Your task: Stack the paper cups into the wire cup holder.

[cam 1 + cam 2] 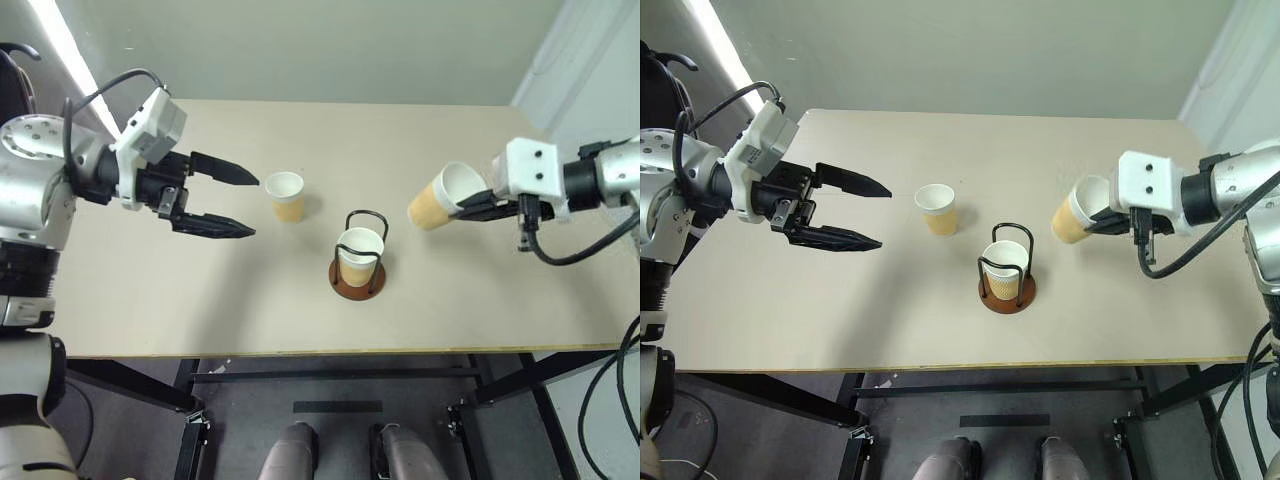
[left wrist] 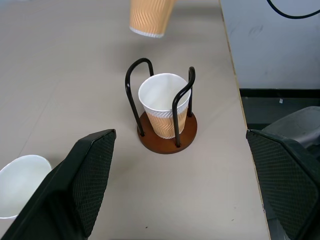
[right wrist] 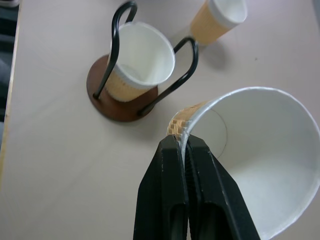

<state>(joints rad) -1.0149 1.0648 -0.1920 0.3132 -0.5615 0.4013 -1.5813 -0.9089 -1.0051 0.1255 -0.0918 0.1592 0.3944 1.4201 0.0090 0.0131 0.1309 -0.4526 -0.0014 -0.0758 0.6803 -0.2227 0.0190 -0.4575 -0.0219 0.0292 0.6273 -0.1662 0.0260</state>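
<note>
A tilted paper cup [image 3: 250,165] is pinched by its rim wall only in the right end effector [image 3: 186,145], held in the air to the right of the wire cup holder [image 1: 358,262]; w/ such a thin grip it could pivot or slip out, and if lowered off-axis its base may be caught on the black wire loops [image 2: 137,95] or the rim of the cup already seated [image 2: 164,102] inside. The left end effector [image 1: 225,202] is held wide apart w/ nothing in it, near the third cup [image 1: 286,195] standing on the bench [image 1: 150,310] just left of the holder; approach from the right is judged unobstructed.
</note>
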